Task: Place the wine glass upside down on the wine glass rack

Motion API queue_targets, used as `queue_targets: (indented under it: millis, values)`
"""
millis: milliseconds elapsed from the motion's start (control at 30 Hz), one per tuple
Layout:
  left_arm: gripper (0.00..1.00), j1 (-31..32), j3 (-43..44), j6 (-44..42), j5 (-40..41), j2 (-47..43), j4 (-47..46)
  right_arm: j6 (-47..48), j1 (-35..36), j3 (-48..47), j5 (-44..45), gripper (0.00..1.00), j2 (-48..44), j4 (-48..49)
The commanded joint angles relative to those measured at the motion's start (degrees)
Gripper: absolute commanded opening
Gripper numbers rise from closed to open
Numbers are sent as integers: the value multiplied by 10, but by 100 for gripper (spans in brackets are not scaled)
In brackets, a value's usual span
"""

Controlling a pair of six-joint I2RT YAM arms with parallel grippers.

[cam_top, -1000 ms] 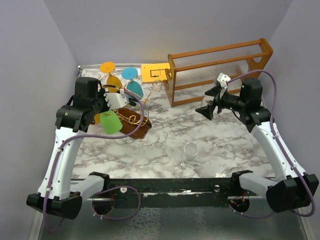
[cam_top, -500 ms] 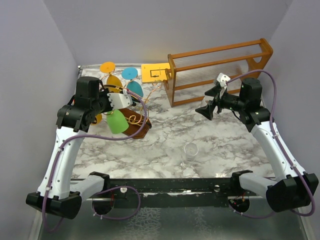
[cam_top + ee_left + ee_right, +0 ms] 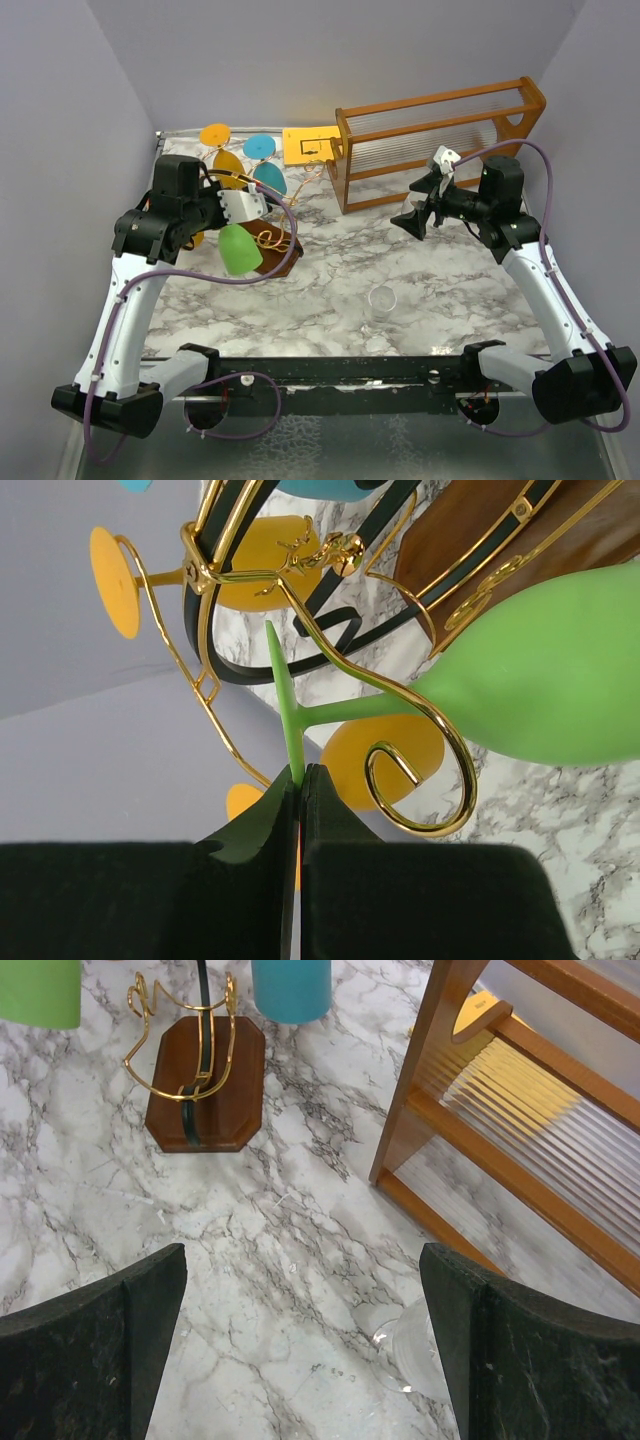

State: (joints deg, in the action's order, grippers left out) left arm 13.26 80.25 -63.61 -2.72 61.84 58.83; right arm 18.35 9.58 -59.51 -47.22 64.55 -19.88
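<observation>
My left gripper [image 3: 246,206] is shut on the thin foot of a green wine glass [image 3: 238,250]. In the left wrist view the jaws [image 3: 300,776] pinch the foot edge-on. The stem crosses a curly gold arm of the wine glass rack [image 3: 400,695] and the green bowl [image 3: 545,670] hangs to the right. The rack [image 3: 268,236] stands on a dark brown wooden base [image 3: 283,262] at the left of the table. My right gripper [image 3: 416,216] is open and empty above the marble; its view [image 3: 300,1270] shows the rack base [image 3: 205,1085] far off.
A blue glass [image 3: 269,176] and a yellow glass [image 3: 228,166] hang on the rack. A clear glass [image 3: 381,302] stands at the front middle, another in the right wrist view [image 3: 425,1355]. A large orange-brown wooden frame [image 3: 440,140] and a yellow card [image 3: 308,145] are at the back.
My left gripper has shifted the green glass to the right and a little toward the front, onto the rack's gold arm. The right arm has not moved.
</observation>
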Motion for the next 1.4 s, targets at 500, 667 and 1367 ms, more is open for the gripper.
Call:
queue_targets:
  millis: [500, 667, 1367]
  values:
    - [0, 3, 69, -11, -31, -9, 84, 11, 1, -3, -7, 100, 0, -6]
    - [0, 3, 76, -11, -26, -15, 105, 10, 1, -3, -9, 100, 2, -8]
    - [0, 3, 94, -14, 26, -17, 147, 9, 1, -3, -10, 100, 10, -8]
